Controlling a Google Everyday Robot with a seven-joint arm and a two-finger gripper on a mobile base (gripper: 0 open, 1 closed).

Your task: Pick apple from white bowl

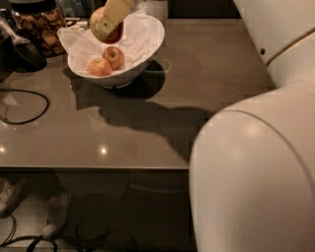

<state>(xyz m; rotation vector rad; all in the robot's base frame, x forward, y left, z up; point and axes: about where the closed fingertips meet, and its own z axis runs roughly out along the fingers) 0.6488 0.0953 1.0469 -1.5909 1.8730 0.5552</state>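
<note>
The white bowl point(142, 51), lined with crumpled white paper, stands at the back left of the brown table. My gripper point(104, 25) hangs over the bowl's back left part and is shut on the pinkish-red apple point(116, 34), holding it above the rim. One beige finger point(114, 12) covers part of the apple. Two other apples lie in the bowl: a paler yellow-orange one point(99, 67) and a darker red one point(114, 56).
A jar of brown snacks point(42, 22) and a dark object point(24, 51) stand left of the bowl. A black cable point(24, 106) loops on the table's left. The table's front edge point(98, 169) crosses mid-frame. My white arm point(256, 172) fills the right side.
</note>
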